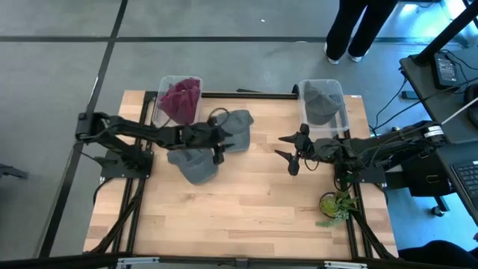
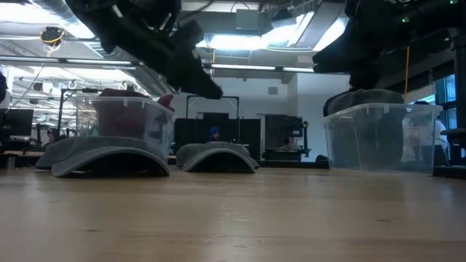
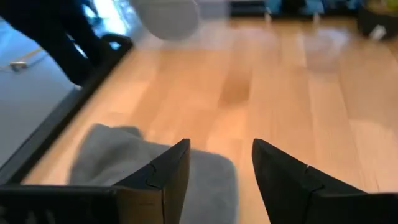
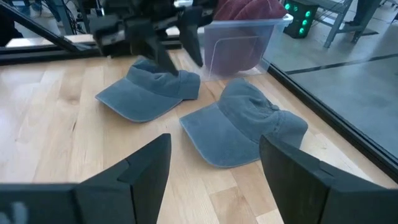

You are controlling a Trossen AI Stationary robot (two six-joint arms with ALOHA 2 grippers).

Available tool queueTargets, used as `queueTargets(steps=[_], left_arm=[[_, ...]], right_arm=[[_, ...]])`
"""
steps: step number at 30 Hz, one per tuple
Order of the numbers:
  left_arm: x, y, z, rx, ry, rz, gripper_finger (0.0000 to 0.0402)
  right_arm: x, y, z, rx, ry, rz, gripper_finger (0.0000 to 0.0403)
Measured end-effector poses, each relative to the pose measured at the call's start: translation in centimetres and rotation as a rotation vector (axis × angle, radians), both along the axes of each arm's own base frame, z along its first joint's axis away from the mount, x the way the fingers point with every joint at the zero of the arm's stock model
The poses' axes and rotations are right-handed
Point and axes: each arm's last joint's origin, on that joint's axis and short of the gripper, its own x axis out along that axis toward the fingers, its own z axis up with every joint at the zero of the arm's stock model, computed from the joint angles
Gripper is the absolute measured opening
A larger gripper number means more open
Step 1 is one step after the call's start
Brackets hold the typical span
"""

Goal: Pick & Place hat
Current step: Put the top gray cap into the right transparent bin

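Left tool (image 1: 218, 142) hovers released above two grey hats (image 1: 196, 162) lying left of centre on the worktop (image 1: 246, 202); right tool (image 1: 290, 152) waits released, near the right bin (image 1: 324, 109).

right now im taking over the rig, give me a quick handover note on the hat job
Left hand: open, empty, hovering over the two grey caps.
Right hand: open, empty, raised above bare table near the right bin.
Near grey cap and far grey cap lie on the table, beside the left bin, which holds maroon hats.
Right bin holds one grey hat.
Done: the binned hats. Left: both loose caps, neither gripped.
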Motion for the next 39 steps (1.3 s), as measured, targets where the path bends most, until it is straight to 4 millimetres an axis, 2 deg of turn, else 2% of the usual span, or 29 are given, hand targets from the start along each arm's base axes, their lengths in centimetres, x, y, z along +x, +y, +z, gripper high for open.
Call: queueTargets(steps=[7, 11, 18, 21, 25, 33, 39], left_arm=[[1.5, -0.7, -3.6, -0.029, 0.099, -0.044, 0.0169], [2.3, -1.2, -5.2, 0.019, 0.130, -0.051, 0.0169], [3.4, -4.5, -7.7, 0.291, 0.247, -0.020, 0.0169], [3.8, -5.7, -8.4, 0.435, 0.288, 0.062, 0.0169], [4.4, -6.5, -9.2, 0.498, 0.314, 0.099, 0.0169], [5.2, -5.9, -10.7, 0.598, 0.367, 0.267, 0.0168], [5.2, -5.5, -10.7, 0.586, 0.373, 0.274, 0.0162]], right_arm=[[0.8, 0.1, -1.2, -0.010, 0.067, 0.000, 0.0244], [1.2, 0.2, -1.9, -0.018, 0.102, 0.001, 0.0244], [1.5, 0.2, -2.2, -0.038, 0.123, 0.008, 0.0244], [1.5, 0.2, -2.2, -0.043, 0.119, 0.010, 0.0244], [1.5, 0.2, -2.1, -0.049, 0.115, 0.012, 0.0244], [1.5, 0.2, -2.1, -0.042, 0.111, 0.010, 0.0244], [1.5, 0.2, -2.1, -0.039, 0.109, 0.008, 0.0244]])
